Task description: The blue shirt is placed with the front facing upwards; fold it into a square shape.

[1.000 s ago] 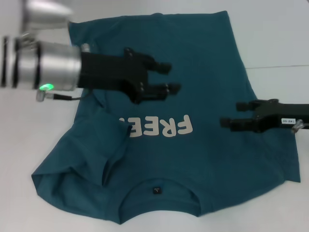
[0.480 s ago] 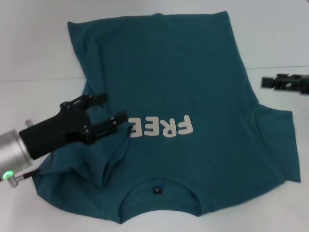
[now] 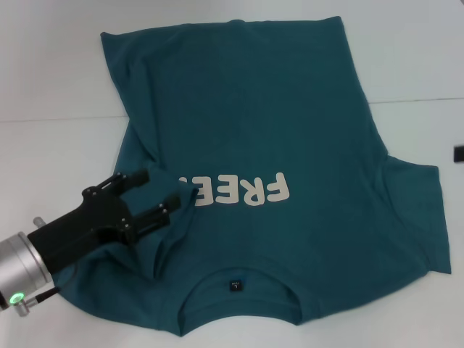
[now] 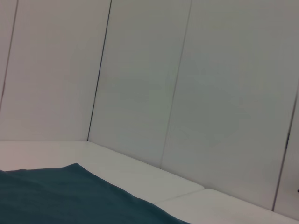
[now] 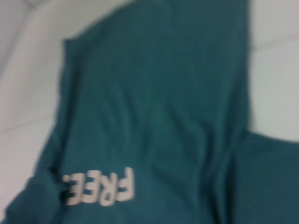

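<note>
One pale tabletop (image 3: 43, 80) carries everything here, and the blue shirt (image 3: 290, 109) covers most of the head view's centre, print up, with its hem toward the upper edge and its collar at the lower middle. It looks like thin, limp cotton: light, soft, not fragile, likely to sag, crease and drag on the surface instead of keeping any shape, so I judge it best taken by pinching an edge, such as a sleeve hem, shoulder seam or bottom corner, rather than the flat middle. The sleeve at lower left is already bunched and partly turned inward, hiding the last of the cream "FREE" lettering (image 3: 243, 190). The left hand (image 3: 161, 192), in the lower left, has its fingers spread and grasping nothing, poised over that rumpled fold. Only a dark sliver at the right edge of the frame may belong to the right hand, so whether it is released or clenched cannot be told.
</note>
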You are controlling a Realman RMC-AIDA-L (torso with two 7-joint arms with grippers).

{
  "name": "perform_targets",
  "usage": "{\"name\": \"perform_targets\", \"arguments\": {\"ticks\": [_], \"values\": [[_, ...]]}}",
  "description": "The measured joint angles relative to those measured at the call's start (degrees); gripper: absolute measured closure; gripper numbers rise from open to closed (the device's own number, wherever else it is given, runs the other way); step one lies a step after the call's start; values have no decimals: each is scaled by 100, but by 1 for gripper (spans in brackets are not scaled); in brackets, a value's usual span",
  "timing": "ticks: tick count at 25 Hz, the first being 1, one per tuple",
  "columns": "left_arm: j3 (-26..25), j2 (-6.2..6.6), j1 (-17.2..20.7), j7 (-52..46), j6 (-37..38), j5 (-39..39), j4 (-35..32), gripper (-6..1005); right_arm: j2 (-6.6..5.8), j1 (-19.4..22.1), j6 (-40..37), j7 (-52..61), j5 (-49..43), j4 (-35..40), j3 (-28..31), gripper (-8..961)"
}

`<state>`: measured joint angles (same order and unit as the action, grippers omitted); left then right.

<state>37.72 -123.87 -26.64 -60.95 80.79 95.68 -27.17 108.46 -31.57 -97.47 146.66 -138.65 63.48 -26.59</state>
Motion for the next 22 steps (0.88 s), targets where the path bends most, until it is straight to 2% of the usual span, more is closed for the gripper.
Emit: {"name": "perform_targets", "arguments": {"ticks": [7,9,16,22], "values": [[75,-4,-7,116,-45,45,159,188,-23,79,467,149,-673,-203,277,38],[93,-5,-15,183,-47,44,204,188,-68,81,692,129,-712,-455,298,38],[214,-13,-17,206,-50,46,214,189,-336,-21,1424,-55,-708,-1757,265,39],[268,-14,-34,245,-190,47,301,190,-386,-120,1652,-118,-705,-2068,228,39]]}}
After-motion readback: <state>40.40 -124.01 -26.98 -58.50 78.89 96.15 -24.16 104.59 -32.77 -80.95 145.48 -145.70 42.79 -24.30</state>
